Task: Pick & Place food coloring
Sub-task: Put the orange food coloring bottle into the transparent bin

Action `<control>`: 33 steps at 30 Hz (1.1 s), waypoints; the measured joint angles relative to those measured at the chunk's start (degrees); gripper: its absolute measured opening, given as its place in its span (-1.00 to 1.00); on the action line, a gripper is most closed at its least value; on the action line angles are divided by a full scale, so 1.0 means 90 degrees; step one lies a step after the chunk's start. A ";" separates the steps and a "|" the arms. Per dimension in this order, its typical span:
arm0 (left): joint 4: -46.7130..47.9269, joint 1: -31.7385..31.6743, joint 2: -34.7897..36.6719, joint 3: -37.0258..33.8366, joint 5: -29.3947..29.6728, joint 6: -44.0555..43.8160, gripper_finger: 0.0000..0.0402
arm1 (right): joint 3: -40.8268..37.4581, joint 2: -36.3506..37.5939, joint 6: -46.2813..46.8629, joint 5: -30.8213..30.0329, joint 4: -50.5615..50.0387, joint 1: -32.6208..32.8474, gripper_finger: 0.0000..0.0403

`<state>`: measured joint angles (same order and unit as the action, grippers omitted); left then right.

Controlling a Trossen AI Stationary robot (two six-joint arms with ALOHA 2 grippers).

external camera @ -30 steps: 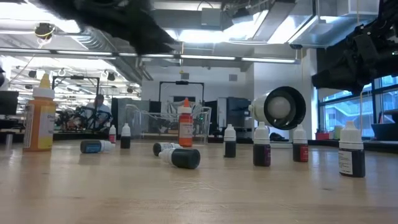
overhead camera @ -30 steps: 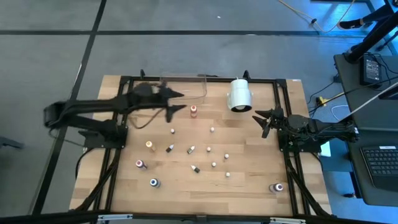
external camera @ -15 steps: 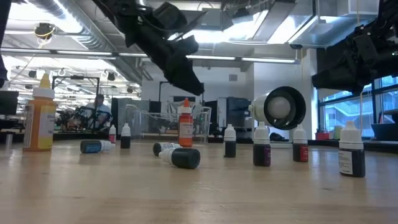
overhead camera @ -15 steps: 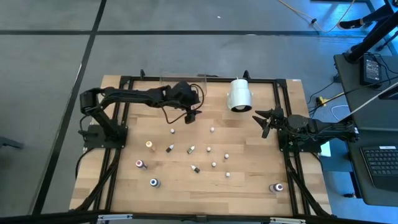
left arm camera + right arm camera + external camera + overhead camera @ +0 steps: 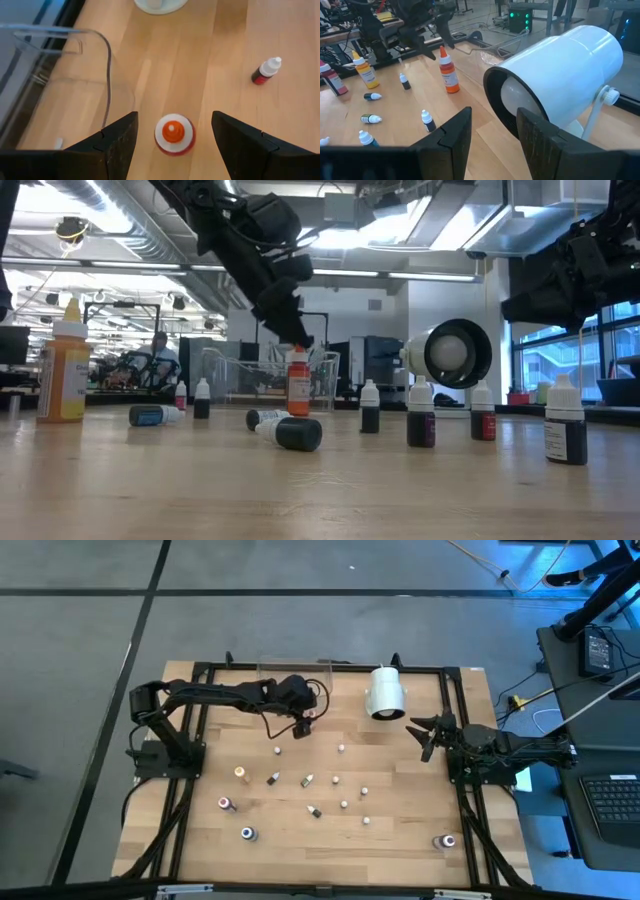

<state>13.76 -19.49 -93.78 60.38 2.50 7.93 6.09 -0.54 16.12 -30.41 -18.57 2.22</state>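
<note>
Both arms are dark, near-black, built of slim jointed links. A thin dark cable loops beside the left arm (image 5: 215, 695). Each end effector's fingers (image 5: 115, 145) are broad, angular, matte black wedges.

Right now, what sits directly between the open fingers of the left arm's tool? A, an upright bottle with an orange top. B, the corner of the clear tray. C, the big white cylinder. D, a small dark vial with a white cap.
A: in the left wrist view the left tool is spread open around the orange-topped bottle, not yet touching it, while the dark vial and clear tray lie off to the sides.
</note>
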 joint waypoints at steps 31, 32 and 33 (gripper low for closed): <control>-0.0161 0.0005 -0.0682 -0.0005 0.0248 -0.0586 0.25 | 0.0001 0.0001 -0.0538 -0.0012 0.0403 0.0000 -0.21; -0.0179 0.0005 -0.0682 -0.0005 0.0241 -0.0586 0.25 | 0.0002 0.0000 -0.0539 -0.0010 0.0395 -0.0002 -0.21; -0.0174 0.0005 -0.0677 -0.0005 0.0239 -0.0584 0.25 | 0.0002 0.0000 -0.0547 -0.0012 0.0391 0.0000 -0.21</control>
<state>12.20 -19.44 -99.87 60.34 4.65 2.68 6.11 -0.54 11.20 -30.52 -15.05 2.22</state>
